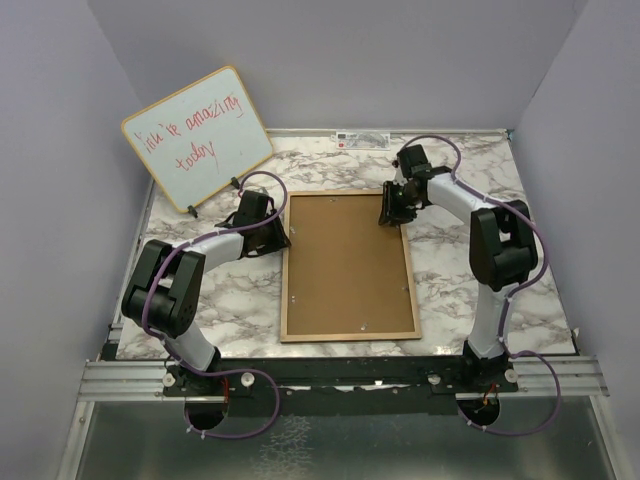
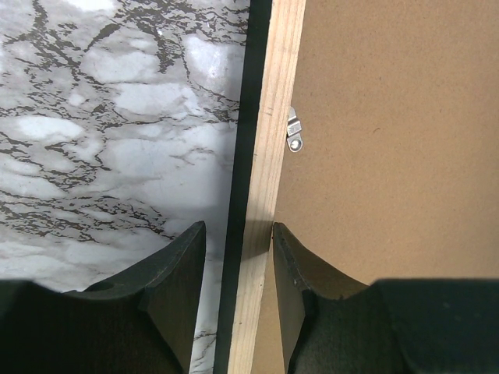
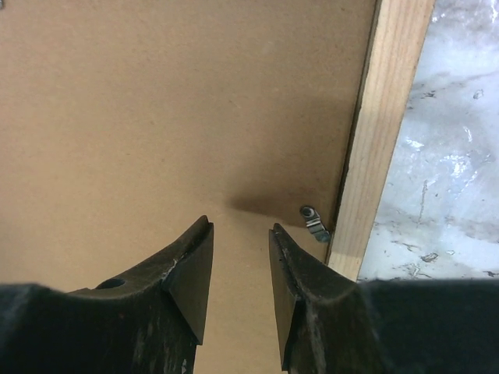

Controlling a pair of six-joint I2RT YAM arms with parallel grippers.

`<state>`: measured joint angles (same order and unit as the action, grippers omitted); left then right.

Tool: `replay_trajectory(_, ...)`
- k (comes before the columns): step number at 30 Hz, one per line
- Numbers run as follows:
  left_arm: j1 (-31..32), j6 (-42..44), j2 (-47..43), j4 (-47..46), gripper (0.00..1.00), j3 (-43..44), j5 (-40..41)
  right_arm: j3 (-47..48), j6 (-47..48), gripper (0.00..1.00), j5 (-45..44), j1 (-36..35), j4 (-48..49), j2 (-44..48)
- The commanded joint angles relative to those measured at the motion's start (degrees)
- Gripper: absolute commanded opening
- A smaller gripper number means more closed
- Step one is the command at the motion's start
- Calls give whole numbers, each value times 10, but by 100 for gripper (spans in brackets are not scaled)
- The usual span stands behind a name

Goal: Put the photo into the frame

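The frame (image 1: 285,270) lies flat mid-table with its light wood face up, and a plain brown board (image 1: 348,262) fills it. The photo is hidden. My left gripper (image 1: 283,238) is open and straddles the frame's left rail (image 2: 269,140), one finger over the marble and one over the board (image 2: 390,140); the rail's black outer edge (image 2: 242,156) shows. My right gripper (image 1: 392,217) is open and empty just above the board (image 3: 171,101), near the right rail (image 3: 386,125) and beside a small metal clip (image 3: 314,222).
A wood-edged whiteboard (image 1: 197,137) with red handwriting leans at the back left. A second metal clip (image 2: 294,132) sits on the left rail's inner edge. The marble tabletop (image 1: 230,300) surrounds the frame, and grey walls close in on three sides.
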<state>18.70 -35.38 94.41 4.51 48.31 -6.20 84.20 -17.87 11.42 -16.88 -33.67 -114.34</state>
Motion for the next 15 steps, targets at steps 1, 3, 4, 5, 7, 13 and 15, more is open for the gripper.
replay_trajectory(1,-4,3,13,29,42,-16,17,3,6,39,-39,-4,-31,-18)
replay_trajectory(3,-4,3,13,29,42,-16,18,6,4,39,-51,-4,-33,-18)
replay_trajectory(4,-4,3,13,28,42,-16,17,6,3,39,-55,-4,-32,-17)
replay_trajectory(5,-4,3,13,29,42,-16,18,7,2,39,-62,-4,-32,-17)
replay_trajectory(7,-4,3,13,28,42,-16,18,9,2,38,-73,-4,-32,-17)
replay_trajectory(13,-4,2,13,28,42,-16,18,7,-12,38,-97,-3,-23,-18)
replay_trajectory(15,-4,2,12,27,42,-16,17,5,-15,37,-102,-3,-18,-16)
